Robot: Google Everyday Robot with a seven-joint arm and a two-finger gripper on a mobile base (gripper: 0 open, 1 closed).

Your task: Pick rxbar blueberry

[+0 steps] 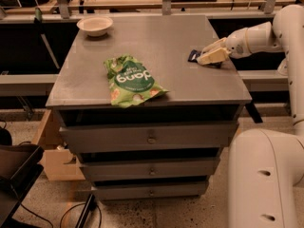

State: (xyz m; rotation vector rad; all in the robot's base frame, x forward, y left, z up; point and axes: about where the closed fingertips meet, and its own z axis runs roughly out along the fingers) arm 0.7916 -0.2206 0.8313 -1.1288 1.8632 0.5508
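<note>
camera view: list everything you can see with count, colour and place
bowl: one, off-white, far left corner of the cabinet top
green bag: one, green with white print, lying flat near the front edge, left of centre
blue bar: one, dark navy, right side of the top, mostly covered by the gripper
cabinet: one, grey, centre of the view
drawers: three, grey, stacked in the cabinet front
arm: one, white, reaching in from the right
gripper: one, cream, down at the blue bar
base: one, white, lower right
</note>
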